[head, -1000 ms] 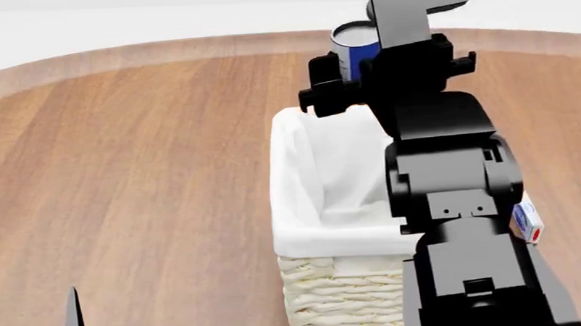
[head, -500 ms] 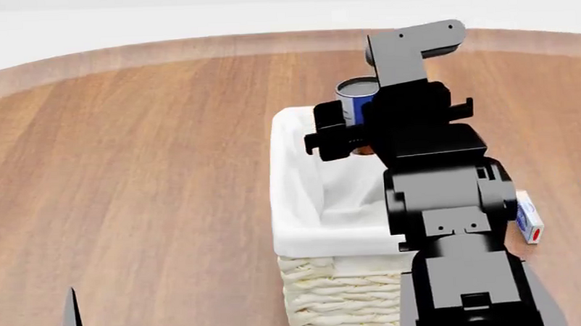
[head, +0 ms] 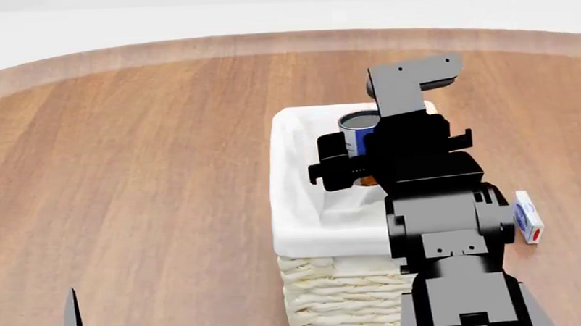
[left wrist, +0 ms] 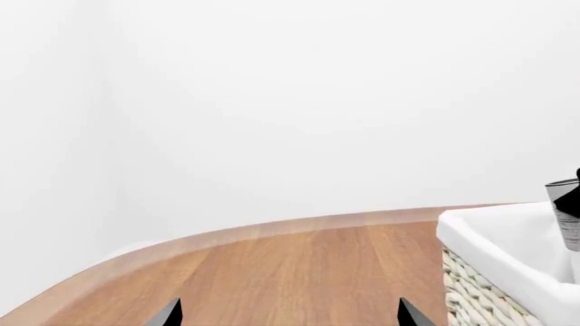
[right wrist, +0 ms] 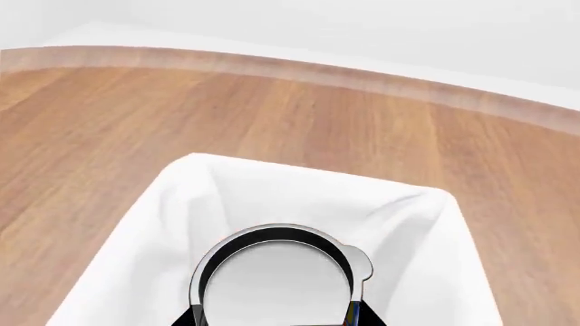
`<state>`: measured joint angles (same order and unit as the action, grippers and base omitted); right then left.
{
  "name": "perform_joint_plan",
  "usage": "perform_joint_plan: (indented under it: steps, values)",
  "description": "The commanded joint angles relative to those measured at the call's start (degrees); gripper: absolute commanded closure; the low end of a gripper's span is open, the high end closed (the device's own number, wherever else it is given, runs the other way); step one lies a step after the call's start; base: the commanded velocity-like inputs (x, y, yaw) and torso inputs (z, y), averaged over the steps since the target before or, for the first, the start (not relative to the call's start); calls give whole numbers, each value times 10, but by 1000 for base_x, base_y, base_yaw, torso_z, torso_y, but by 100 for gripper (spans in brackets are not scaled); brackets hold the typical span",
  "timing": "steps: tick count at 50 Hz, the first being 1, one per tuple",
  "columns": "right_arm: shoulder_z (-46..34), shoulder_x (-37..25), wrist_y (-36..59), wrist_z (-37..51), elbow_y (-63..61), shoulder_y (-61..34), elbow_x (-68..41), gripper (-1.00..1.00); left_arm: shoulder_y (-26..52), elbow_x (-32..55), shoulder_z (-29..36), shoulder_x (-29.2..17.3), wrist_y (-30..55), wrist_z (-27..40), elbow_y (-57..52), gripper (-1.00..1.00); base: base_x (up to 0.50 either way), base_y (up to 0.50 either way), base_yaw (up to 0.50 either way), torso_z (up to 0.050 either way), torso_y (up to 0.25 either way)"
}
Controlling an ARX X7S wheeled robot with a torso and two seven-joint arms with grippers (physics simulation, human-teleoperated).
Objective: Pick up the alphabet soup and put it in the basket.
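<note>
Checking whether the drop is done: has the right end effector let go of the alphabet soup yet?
No. In the head view the right end effector grips the alphabet soup, upright over the basket.

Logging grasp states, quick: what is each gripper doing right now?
Left gripper: open, holding nothing.
Right gripper: shut on the alphabet soup, over the basket.

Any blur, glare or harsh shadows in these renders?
Head view: sharp, flat lighting, no glare; only soft shading inside the basket. Right wrist view: crisp, the alphabet soup top evenly lit, cropped at the frame edge. Left wrist view: mostly featureless white wall, no blur.
</note>
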<state>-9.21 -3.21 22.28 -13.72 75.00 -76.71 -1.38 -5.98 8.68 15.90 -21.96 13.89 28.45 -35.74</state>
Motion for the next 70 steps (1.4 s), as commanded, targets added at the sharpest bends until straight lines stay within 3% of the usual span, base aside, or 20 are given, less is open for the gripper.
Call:
perform_joint_plan:
  steps: [1,28,29,46,49,54,63,65,67,70]
  values:
    - [-3,1,-5,-12,0,4,13,100,-1,1,1,-2,0,2,-1,-100,0,0,0,0,0]
    - [-1,-2,1,-13,0,22,12,100,1,2,5,-4,1,5,-1,-100,0,0,0,0,1]
    - [-1,-2,2,-14,0,22,13,-100,1,2,5,-4,1,5,0,-100,0,0,0,0,0]
    - [3,-2,-7,-18,0,21,11,-100,3,4,6,-6,0,7,0,-100,0,0,0,0,0]
    - [24,-4,-45,1,0,19,1,-100,3,3,7,-6,-1,7,3,-100,0,0,0,0,0]
    - [95,-4,-214,7,0,15,-31,-100,2,4,7,-7,-1,9,2,-100,0,0,0,0,0]
    - [131,-10,-275,2,-1,3,-29,-100,4,2,10,-7,1,10,2,-100,0,0,0,0,0]
    - [130,-12,-261,-1,-33,10,-30,-100,5,2,11,-7,2,10,1,-100,0,0,0,0,0]
    - [126,-11,-157,6,-205,73,-33,-100,6,1,13,-7,2,10,2,-100,0,0,0,0,0]
    - [120,-12,-73,14,-357,125,-33,-100,6,2,12,-8,1,10,2,-100,0,0,0,0,0]
